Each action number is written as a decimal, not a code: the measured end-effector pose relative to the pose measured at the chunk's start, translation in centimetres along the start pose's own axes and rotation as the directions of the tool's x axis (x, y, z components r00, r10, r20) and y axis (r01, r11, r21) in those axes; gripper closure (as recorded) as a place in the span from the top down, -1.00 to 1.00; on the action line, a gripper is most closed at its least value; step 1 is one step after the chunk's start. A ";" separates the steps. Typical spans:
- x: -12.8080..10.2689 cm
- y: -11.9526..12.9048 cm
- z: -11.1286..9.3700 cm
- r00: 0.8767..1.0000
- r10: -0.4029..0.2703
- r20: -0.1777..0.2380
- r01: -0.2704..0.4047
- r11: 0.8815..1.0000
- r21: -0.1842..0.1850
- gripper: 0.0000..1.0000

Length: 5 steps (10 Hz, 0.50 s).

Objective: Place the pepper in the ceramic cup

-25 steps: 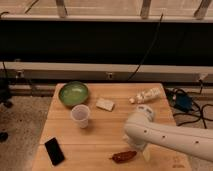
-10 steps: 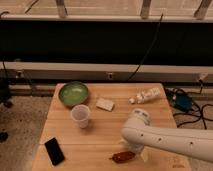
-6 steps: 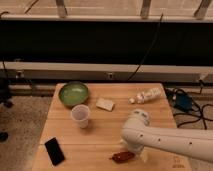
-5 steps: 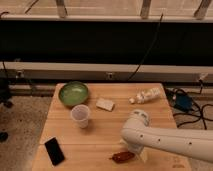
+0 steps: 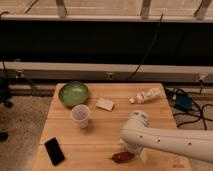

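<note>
A dark red pepper (image 5: 122,157) lies on the wooden table (image 5: 100,132) near its front edge. A pale ceramic cup (image 5: 80,115) stands upright to the left of the table's middle, well apart from the pepper. My white arm (image 5: 170,142) reaches in from the right. Its gripper (image 5: 132,149) points down right beside the pepper's right end and is mostly hidden under the arm.
A green bowl (image 5: 73,93) sits at the back left behind the cup. A small white block (image 5: 105,104) lies near the middle. A white bottle (image 5: 146,95) lies on its side at the back right. A black phone (image 5: 54,150) lies at the front left.
The arm has sunk slightly toward the table at the pepper. The pepper, cup and other objects have not moved.
</note>
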 end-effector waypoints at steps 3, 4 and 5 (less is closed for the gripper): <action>-0.1 0.1 0.6 1.000 0.014 0.011 -0.014 1.000 0.027 0.60; -0.3 0.1 0.8 1.000 0.018 0.018 -0.019 0.999 0.037 0.60; -0.3 0.1 1.0 1.000 0.019 0.025 -0.020 0.999 0.044 0.60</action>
